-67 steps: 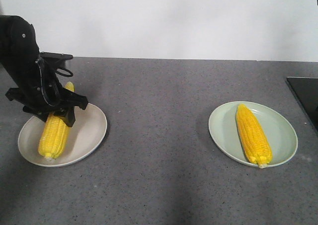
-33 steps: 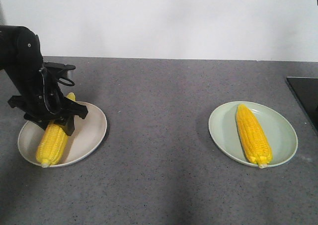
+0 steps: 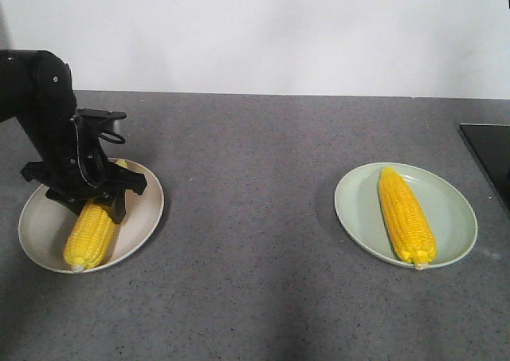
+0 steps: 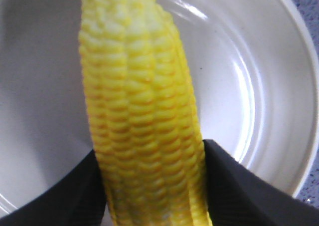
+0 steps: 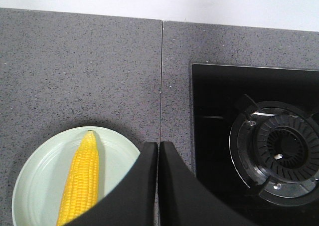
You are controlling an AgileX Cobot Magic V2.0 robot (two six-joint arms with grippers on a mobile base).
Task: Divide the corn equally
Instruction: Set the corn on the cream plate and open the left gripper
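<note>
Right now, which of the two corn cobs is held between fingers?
The corn cob on the white plate; the left gripper clasps it. The cob on the green plate lies free.

A yellow corn cob (image 4: 142,116) fills the middle, over a white plate (image 4: 249,81). The left tool (image 4: 154,196) has its black fingers (image 4: 239,191) pressed against the cob's sides.

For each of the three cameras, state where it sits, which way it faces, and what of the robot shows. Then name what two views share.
Front view: faces the counter and back wall; the left gripper grips a cob on the white plate.
Left wrist view: looks down close on that cob and plate, with the black fingers either side.
Right wrist view: high, looking down at the gas burner; the right gripper is shut.
Shared: front and right wrist views both show the green plate.
</note>
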